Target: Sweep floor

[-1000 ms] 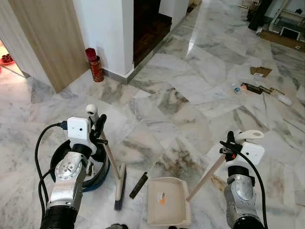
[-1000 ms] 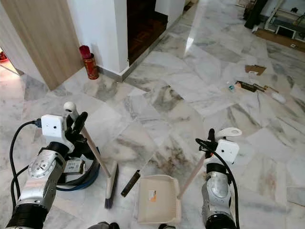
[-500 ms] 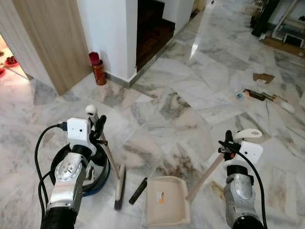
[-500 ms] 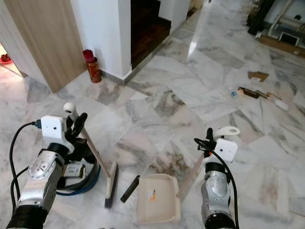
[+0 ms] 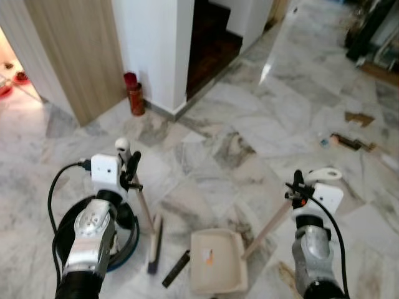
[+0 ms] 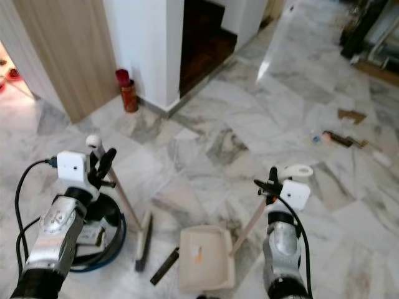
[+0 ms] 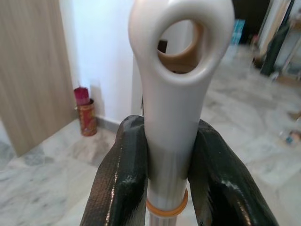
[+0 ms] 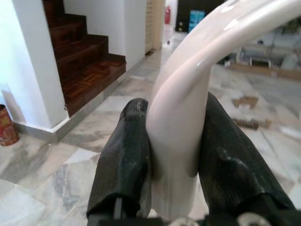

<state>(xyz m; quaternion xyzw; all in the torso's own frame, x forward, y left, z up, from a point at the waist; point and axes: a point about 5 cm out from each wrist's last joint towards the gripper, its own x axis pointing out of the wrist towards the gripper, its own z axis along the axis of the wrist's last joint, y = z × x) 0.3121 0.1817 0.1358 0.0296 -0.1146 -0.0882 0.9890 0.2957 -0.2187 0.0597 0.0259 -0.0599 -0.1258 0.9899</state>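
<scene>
Left gripper point(image 7: 167, 174) clenched on white ring-topped handle of long broom point(image 5: 139, 205), black fingers point(image 7: 123, 183) pressed to both sides; brush head point(image 5: 154, 243) down on grey-veined marble floor point(image 5: 249, 131), just left of cream plastic dustpan point(image 5: 215, 269). Right gripper point(image 8: 173, 155) clamped round curved white grip of dustpan's slanted beige pole point(image 5: 267, 225), pan flat on floor. Thin black strip point(image 5: 176, 269) lying between brush head and pan. Red cylindrical tin point(image 5: 134, 99) stood by white wall corner beside dark wooden stairs point(image 8: 89, 52)
</scene>
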